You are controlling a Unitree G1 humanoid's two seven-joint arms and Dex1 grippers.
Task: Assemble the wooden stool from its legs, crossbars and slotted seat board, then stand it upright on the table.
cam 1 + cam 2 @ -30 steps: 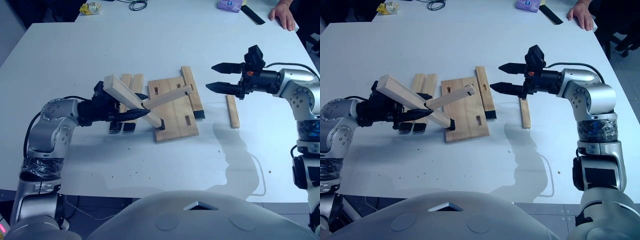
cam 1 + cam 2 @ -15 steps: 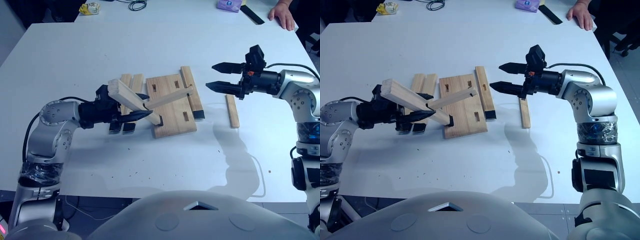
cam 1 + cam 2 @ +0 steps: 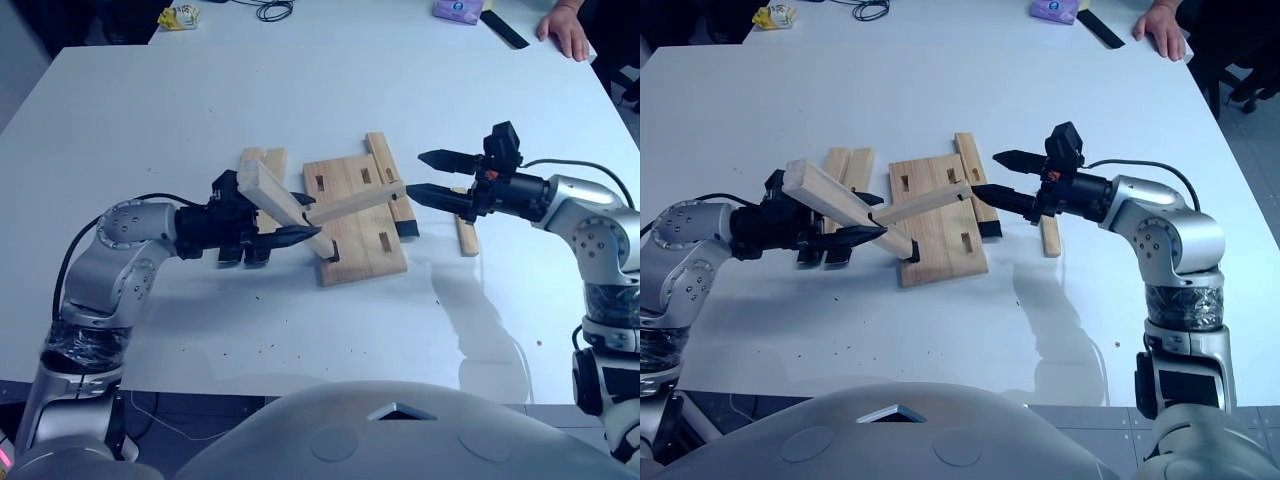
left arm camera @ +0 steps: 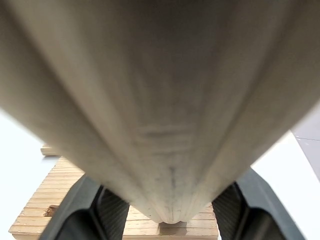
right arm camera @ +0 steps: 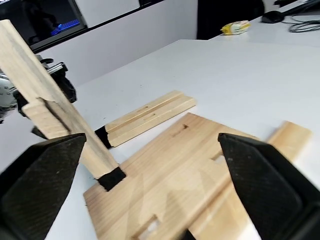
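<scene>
Above white table [image 3: 150, 110], left fingers [image 3: 283, 237] clamp leg [image 3: 266, 186]; right fingers [image 3: 445, 158] spread wide.

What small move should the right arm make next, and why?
Probably ease the right gripper forward until its open fingers straddle the crossbar at its free end; its lower fingertip is just at that end, while the left gripper holds the joined leg.

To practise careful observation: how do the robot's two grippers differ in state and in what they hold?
The left gripper is shut on a tilted stool leg; the right gripper is open and holds nothing. The left gripper is at the seat board's left side; the right gripper is off its right side, near the end of the crossbar joined to that leg. Both are dark and point towards each other.
</scene>
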